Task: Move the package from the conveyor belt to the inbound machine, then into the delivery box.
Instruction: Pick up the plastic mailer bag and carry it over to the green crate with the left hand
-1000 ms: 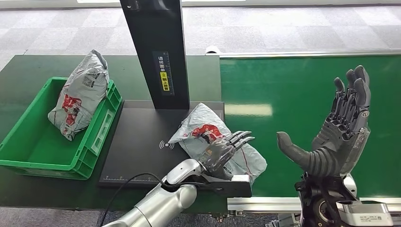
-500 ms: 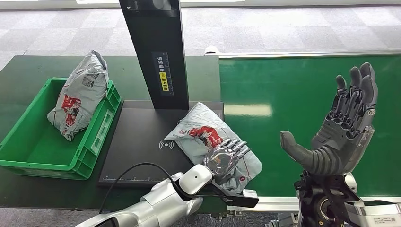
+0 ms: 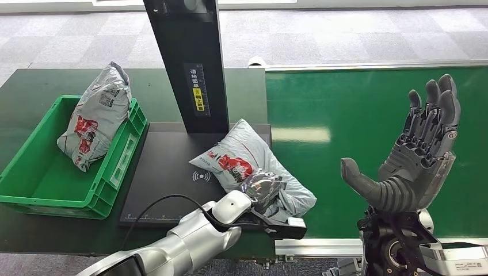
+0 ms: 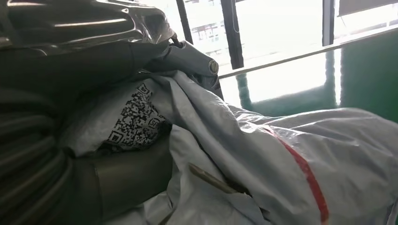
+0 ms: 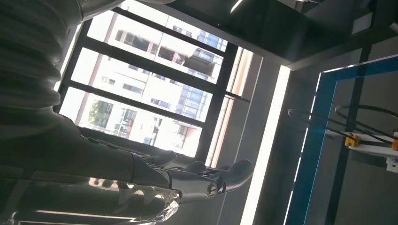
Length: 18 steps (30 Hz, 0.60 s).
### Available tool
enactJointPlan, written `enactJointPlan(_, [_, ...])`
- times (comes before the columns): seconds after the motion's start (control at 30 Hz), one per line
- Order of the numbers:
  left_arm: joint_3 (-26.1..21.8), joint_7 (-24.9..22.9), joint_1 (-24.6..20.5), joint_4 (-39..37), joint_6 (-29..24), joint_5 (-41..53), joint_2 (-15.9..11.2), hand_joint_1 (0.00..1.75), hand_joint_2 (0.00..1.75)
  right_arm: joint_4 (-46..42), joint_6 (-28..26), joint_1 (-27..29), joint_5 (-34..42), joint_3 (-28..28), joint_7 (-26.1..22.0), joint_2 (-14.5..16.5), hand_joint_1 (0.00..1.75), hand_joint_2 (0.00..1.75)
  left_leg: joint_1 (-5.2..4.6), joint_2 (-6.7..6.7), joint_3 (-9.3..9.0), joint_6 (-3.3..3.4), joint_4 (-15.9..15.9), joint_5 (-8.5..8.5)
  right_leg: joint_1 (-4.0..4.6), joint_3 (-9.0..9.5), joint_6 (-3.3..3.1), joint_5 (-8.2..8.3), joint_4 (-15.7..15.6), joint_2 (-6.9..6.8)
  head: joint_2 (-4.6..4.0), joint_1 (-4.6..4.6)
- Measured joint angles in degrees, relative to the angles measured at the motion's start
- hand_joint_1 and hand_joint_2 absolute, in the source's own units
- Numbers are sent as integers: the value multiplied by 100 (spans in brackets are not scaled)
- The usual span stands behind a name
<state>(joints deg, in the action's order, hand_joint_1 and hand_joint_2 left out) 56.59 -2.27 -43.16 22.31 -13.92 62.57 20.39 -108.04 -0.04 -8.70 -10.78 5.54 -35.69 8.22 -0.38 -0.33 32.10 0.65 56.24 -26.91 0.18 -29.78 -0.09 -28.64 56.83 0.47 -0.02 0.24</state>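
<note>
Conveyor belt [image 3: 368, 132], green, is taking up the right side of the counter; nothing is lying on the part in view. Inbound machine [image 3: 172, 172] = black flat platform w/ upright black post at its back edge, sitting betw. belt and delivery box [image 3: 34, 184]. Box is green, at the counter's left edge, and is already carrying a second grey bag [image 3: 95, 118] leaning vs. its right wall.

Package [image 3: 253, 169], grey poly mailer w/ red print, is lying on the machine's platform at its front-right corner; near end is overhanging toward the belt edge. Long axis is running diagonally: one end is pointing to the base of the post, the other to the platform's front-right corner. QR label is showing in left wrist view, so that face is turned toward the hand.

Left hand [image 3: 262, 188] is gripping the near end, fingers curled in and clamped on bunched film; left wrist view shows the thumb pressing the bag too. Right hand [image 3: 417, 158] is held upright over the belt, fingers apart and pointing up, holding nothing.

Risks (judgement):
- Grip is on loose film only → contents may be sagging or slipping out when lifted.
- Bag is long & floppy → trailing end may be catching the post or the box's right wall on the way left.
- Box is part-filled → package may be landing on the other bag and tipping over the rim.
</note>
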Motion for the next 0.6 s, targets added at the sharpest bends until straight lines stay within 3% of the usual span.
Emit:
enactJointPlan(0.13, [-328,479,-3,-9,157,-550,1,175,175,0,-1,-2,0,-1,0,13,0,175,0,-1,-3,0,0,0,1,4,0,0,0,0,0,-1])
enactJointPlan(0.3, [-1369,2028,86,85,865,-2404,2,175,175,0,-22,1,-5,-5,2,20,0,175,1,-4,-2,-1,0,1,-1,3,0,0,1,-4,0,-2])
enactJointPlan(0.4, [-2101,2841,305,576,1508,-3663,-12,175,175,2,-97,37,-7,-43,-5,20,0,175,0,-6,10,-1,1,2,-4,-6,0,0,2,-7,0,-1])
enactJointPlan(0.5, [-2637,2889,548,1485,1859,-4282,-73,171,175,2,-162,117,1,-106,-35,18,0,175,-1,-6,21,-1,1,1,-5,-16,1,0,2,-6,0,-1])
enactJointPlan(0.6, [-2938,3003,774,2283,1838,-4549,-165,170,175,2,-198,179,4,-141,-58,17,0,175,-2,-6,24,0,1,1,-6,-20,1,0,1,-6,0,-1])
